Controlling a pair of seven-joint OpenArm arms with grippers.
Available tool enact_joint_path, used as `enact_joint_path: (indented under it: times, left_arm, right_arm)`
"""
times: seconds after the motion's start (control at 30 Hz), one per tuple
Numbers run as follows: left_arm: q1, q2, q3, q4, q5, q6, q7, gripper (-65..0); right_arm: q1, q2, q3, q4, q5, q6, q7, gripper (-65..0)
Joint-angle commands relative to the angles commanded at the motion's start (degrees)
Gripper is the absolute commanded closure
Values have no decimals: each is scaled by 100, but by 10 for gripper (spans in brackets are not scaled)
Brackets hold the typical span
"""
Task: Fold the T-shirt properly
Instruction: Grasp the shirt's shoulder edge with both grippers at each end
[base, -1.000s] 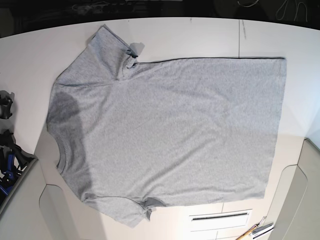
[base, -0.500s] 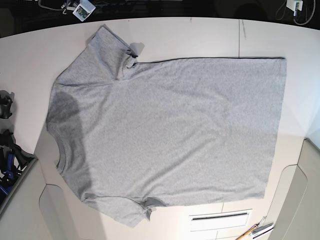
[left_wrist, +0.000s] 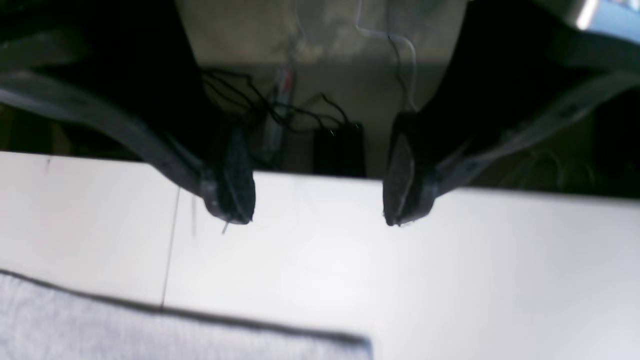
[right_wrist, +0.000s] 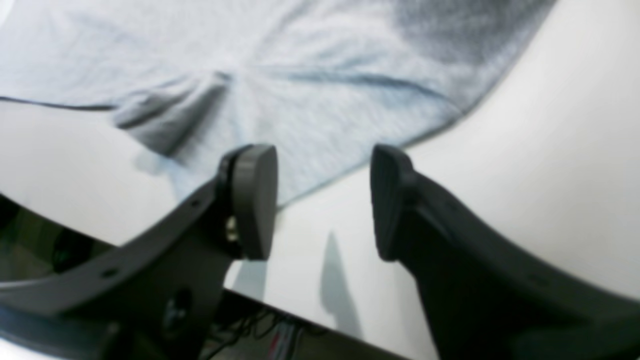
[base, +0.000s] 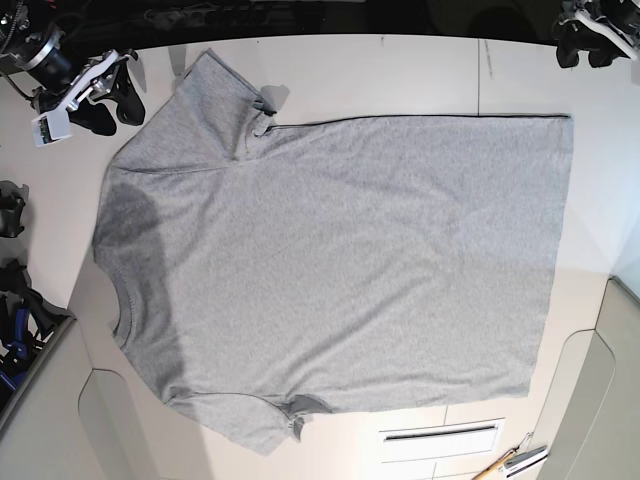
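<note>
The heather-grey T-shirt (base: 340, 260) lies flat on the white table (base: 400, 70), plain side up, neck to the left and hem to the right. My right gripper (base: 105, 112) is open and empty just left of the far sleeve (base: 215, 100). In the right wrist view its open gripper (right_wrist: 320, 200) hovers over the sleeve's edge (right_wrist: 320, 125). My left gripper (base: 588, 55) is open and empty beyond the far hem corner (base: 560, 125). In the left wrist view the gripper (left_wrist: 315, 220) hangs over bare table, with that shirt corner (left_wrist: 175, 340) below it.
Dark clamps (base: 12, 212) and blue-black gear (base: 20, 320) sit at the table's left edge. A slotted panel (base: 440, 432) and hand tools (base: 515, 462) lie at the near right. Cables (left_wrist: 280, 115) hang beyond the far table edge.
Both grippers have come into the base view at the far corners, the right at the sleeve, the left at the hem corner. The T-shirt has not moved.
</note>
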Motion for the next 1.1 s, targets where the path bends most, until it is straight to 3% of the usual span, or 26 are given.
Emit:
enact_joint_path:
  times: [0.13,0.27,0.47,0.73,0.8,0.9,0.93,1.0,1.1]
  left_arm:
    - [-426,-175,0,-149,35,-2,-76,-441]
    - [-903,-297,22,-702,9,0,-111,-451]
    - [-1591,-540,468,-1735,13,0,-149,-451]
    - [-2260,-555,1054,-2658,9,0,-170,-451]
    - [-2299,-555,1154,-2712,7,0,-151,-451]
    - [-2297,-551,1292,-2712,-66,-2,-133,-451]
    - [-2297,-553,1338,-2712,-76,-2,-125,-451]
    - [-2297,-553,1443,-2712,-76,-4,-125,-451]
    - [-2297,-551,1650,-2712,-76,-4,-35,-451]
  right_arm:
    - [83,-31,-2,-529,129,17,-4,-300]
    - [188,-136,-2,-817,192,199,-46,-300]
    - [186,-271,-2,-833,308,199,-70,-300]
    - [188,-457,-13,-905,289,236,-70,-300]
    - [188,-459,-15,-975,321,369,-72,-300]
    - [201,-461,-81,-1226,509,374,-70,-300]
    - [247,-483,-103,-1318,525,448,-74,-300]
    - [378,-599,-105,-1469,525,590,-120,-300]
    - [573,-809,-138,-1591,564,612,-286,-300]
